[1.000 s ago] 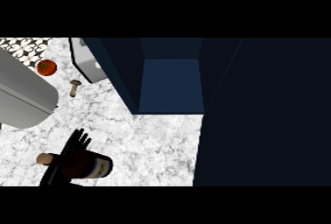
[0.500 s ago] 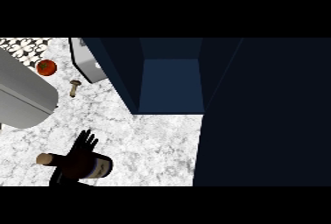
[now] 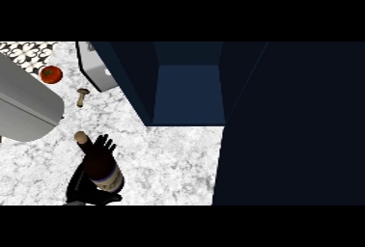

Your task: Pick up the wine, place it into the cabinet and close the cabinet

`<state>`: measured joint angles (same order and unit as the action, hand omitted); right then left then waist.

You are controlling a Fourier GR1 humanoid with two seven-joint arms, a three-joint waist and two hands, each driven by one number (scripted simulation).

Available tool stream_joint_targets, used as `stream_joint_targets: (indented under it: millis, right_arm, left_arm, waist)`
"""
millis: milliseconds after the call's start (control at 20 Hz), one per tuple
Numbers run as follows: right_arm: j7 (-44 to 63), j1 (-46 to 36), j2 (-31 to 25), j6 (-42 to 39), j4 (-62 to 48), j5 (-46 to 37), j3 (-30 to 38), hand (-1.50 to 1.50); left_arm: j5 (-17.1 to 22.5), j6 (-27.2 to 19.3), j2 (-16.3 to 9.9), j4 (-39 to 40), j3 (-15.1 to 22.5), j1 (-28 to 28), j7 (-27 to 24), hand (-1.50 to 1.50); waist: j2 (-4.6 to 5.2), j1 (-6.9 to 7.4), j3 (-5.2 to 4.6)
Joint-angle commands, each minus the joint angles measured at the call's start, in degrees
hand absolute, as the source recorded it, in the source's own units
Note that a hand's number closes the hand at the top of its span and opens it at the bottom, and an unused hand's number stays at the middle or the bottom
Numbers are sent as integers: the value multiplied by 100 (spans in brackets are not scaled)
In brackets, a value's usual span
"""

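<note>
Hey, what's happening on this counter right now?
The robot's left hand is curled round the wine, which now stands with its neck pointing toward the back of the counter; a second ago it stood upright. The cabinet is open ahead and the bottle isn't in it yet. A tomato and a mushroom lie near the grey appliances. The right hand isn't visible.

Black robot hand (image 3: 91,185), slender fingers

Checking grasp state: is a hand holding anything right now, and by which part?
The left hand holds the wine bottle round its body, fingers toward the neck. The right hand is not in view.
</note>
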<state>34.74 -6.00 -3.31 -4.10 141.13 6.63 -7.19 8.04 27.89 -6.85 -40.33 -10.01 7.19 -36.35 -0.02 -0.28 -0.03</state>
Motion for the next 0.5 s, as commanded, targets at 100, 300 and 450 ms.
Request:
stream_joint_targets:
  millis: [100,300,450]
  right_arm:
    - [97,220,-82,-164,332,462,276,-150]
    - [580,56,-54,7,713,375,94,-150]
    - [-69,342,-71,-333,255,693,465,-150]
  left_arm:
    - [237,-163,386,-192,11,101,58,150]
    - [572,176,188,-575,-50,-207,560,150]
    - [293,-11,418,1,96,168,99,150]
  waist:
    - [-2,9,3]
    - [-9,27,3]
    - [3,-3,2]
